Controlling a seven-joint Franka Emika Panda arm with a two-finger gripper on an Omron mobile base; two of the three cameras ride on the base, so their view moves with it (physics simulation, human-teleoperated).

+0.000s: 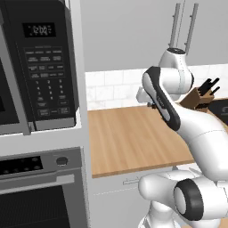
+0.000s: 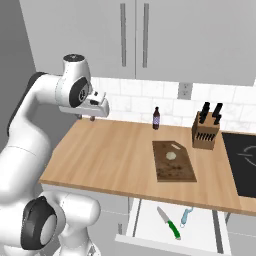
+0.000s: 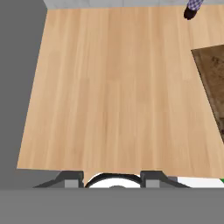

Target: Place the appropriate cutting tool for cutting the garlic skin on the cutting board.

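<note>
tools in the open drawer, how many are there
2. The green-handled knife lies left of centre in the open drawer; the blue-handled tool lies just to its right. The counter edge may hide more farther back.

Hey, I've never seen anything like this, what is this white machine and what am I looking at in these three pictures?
It is a white robot arm in a computer-drawn kitchen. Two pictures come from cameras behind it, one on each side; the third looks down from its hand. Its gripper, two small fingers, hangs above the wooden countertop and holds nothing. On the countertop lie a dark cutting board with a pale garlic on it, a small bottle and a knife block. Below, an open drawer holds a green-handled knife and a blue-handled tool.
</note>
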